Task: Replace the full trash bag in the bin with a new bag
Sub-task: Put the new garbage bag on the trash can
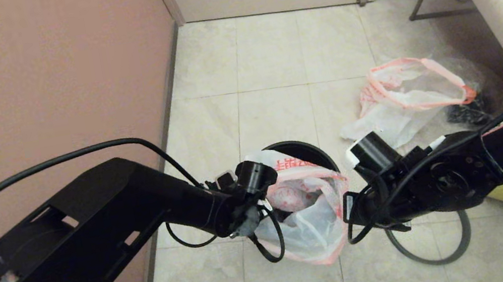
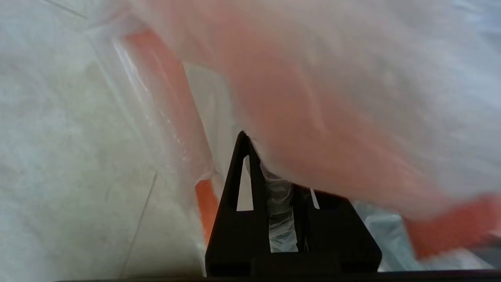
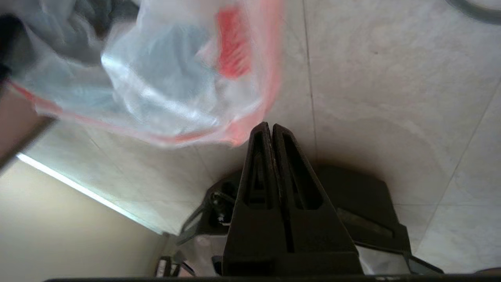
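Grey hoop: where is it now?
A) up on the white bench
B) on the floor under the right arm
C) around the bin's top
B: the grey hoop lies flat on the floor tiles below the right arm, apart from the bin.

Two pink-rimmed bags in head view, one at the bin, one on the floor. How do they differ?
The full trash bag hangs at the bin; the new bag lies on the floor to the right. The left gripper pinches the full trash bag; the right gripper is shut and holds nothing. Both are translucent white with pink-red rims.
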